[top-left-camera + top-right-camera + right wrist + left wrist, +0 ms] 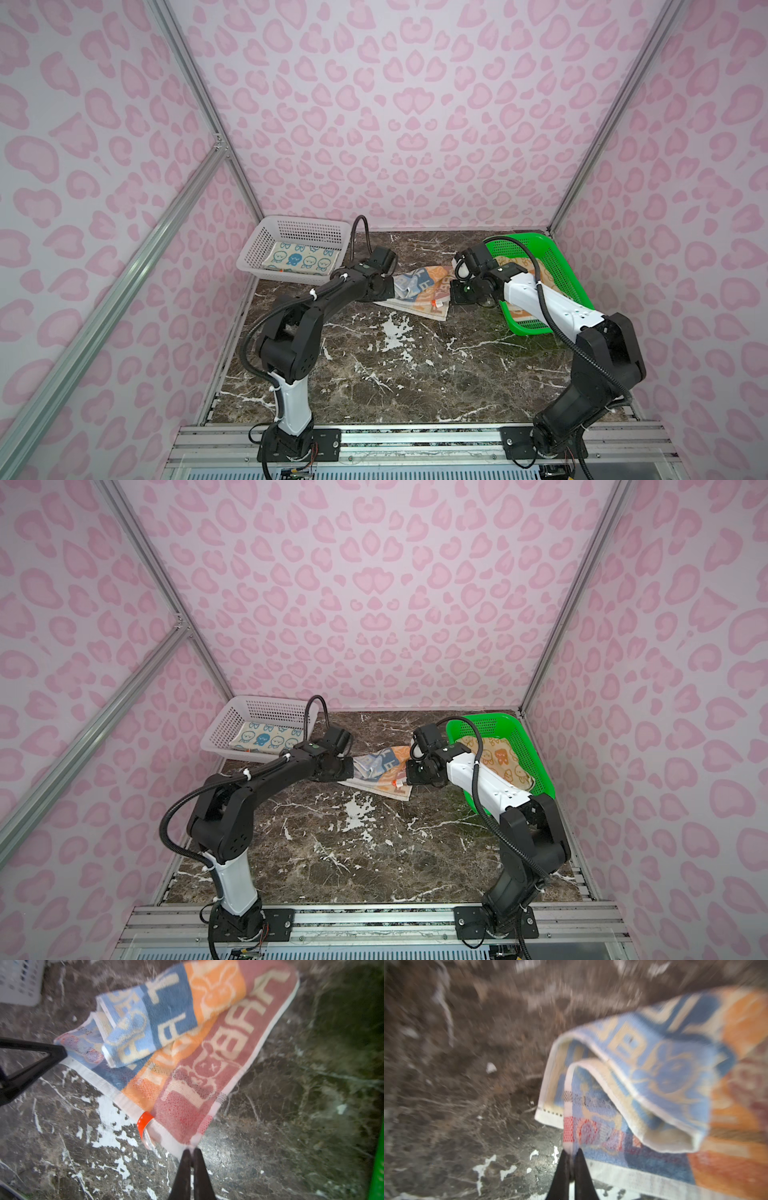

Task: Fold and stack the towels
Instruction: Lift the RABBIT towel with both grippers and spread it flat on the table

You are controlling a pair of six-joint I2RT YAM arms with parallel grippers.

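Observation:
A towel in mixed blue and orange blocks (pixel 419 291) (pixel 380 771) lies crumpled mid-table, its blue part folded over on top. In the left wrist view my left gripper (pixel 572 1153) is shut on a near corner of this towel (pixel 654 1059). My right gripper (pixel 192 1150) pinches the other near corner of the same towel (pixel 187 1032), beside an orange tag (pixel 144 1121). A folded blue-on-cream towel (pixel 299 259) (pixel 266 737) lies in the white basket. An orange-on-cream towel (pixel 494 762) sits in the green basket, partly hidden by the right arm.
The white perforated basket (pixel 249 266) (pixel 216 746) stands at the back left, the green basket (pixel 552 266) (pixel 519 733) at the back right. Dark marble tabletop (pixel 395 374) stretches in front of the towel. Pink patterned walls close in three sides.

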